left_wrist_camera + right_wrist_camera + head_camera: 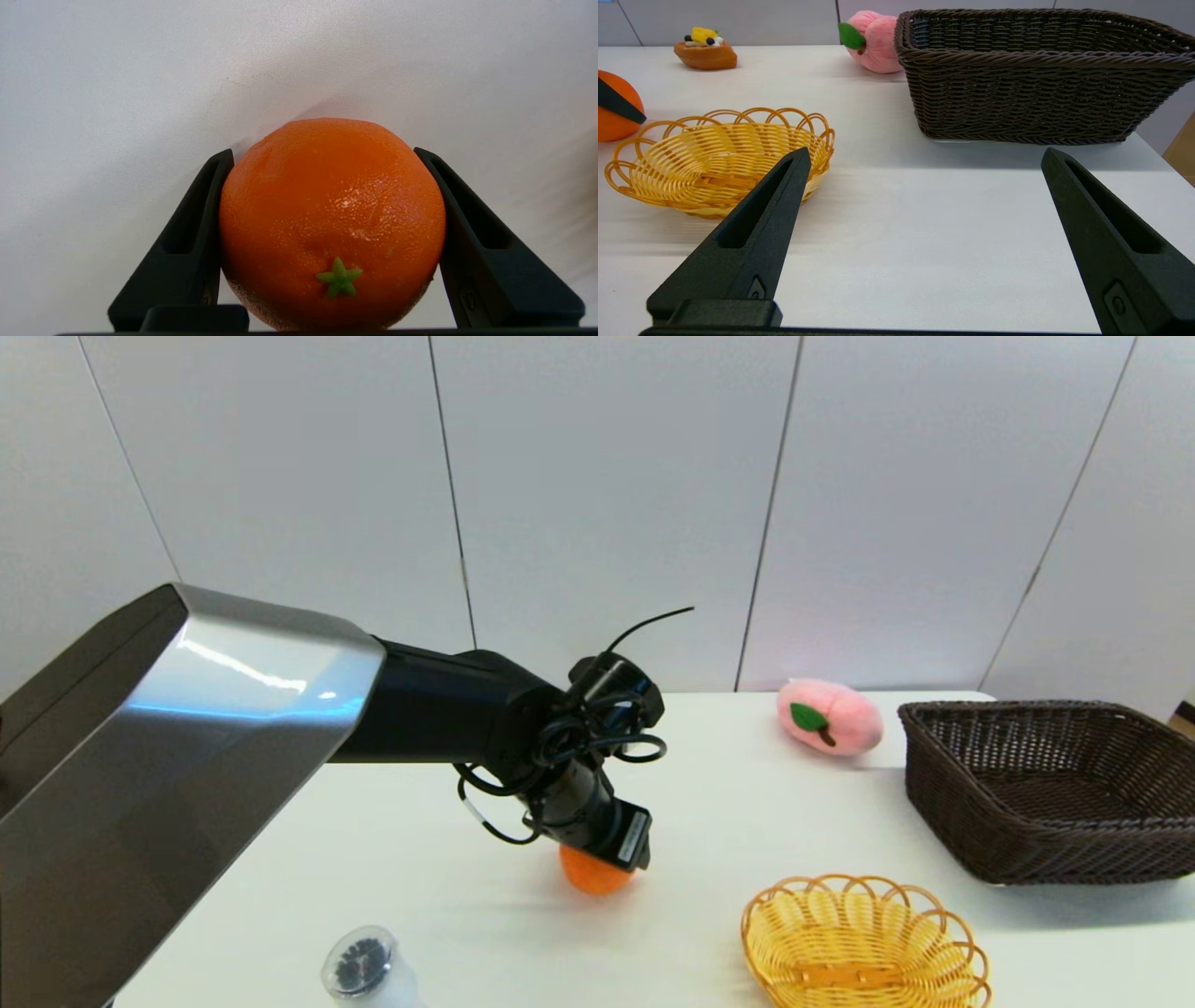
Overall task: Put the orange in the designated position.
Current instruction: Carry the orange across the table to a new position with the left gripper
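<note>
Reaching in from the left of the head view, the left arm ends in the left gripper point(597, 870), whose two black fingers point(196, 224) clamp the orange point(590, 875) on opposite sides. The fruit sits low in the centre of that frame, at the white table point(448, 859); whether it rests on the surface or hangs just above it cannot be told. In the left wrist view the orange point(331, 224) fills the middle of the picture, its green star-shaped stem facing the camera.

The right gripper point(924, 156) shows only in its own wrist view, fingers spread wide with nothing between them, low over bare tabletop.

A yellow wicker basket point(864, 943) lies at the lower right of the head frame, near the fruit. A dark brown wicker basket point(1050, 789) stands at the right edge, with a pink plush peach point(829, 716) just beside its far left corner. A toy pastry point(705, 49) appears at the upper left of the right wrist picture, and a clear cup point(362, 969) at the bottom edge of the head view.
</note>
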